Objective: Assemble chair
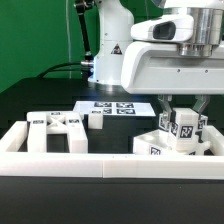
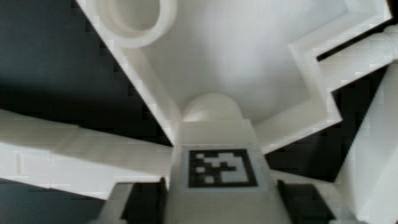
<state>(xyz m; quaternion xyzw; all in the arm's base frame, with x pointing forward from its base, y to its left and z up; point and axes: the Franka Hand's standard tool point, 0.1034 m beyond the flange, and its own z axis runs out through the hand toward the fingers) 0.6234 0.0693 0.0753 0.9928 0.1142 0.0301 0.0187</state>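
noted end effector (image 1: 183, 112) low at right of the exterior frame, fingers (image 2: 139, 200) flanking a tagged chair piece (image 2: 217, 150) that stands among the chair parts (image 1: 175, 132) at lower right on the bench (image 1: 40, 100), just behind the border rail (image 1: 100, 160). jaws at a middling gap; cannot tell whether pinching that piece or only bracketing it. likely trouble from here: an off-centre squeeze tipping or twisting the piece, or shoving the close-packed neighbouring blocks out of place.
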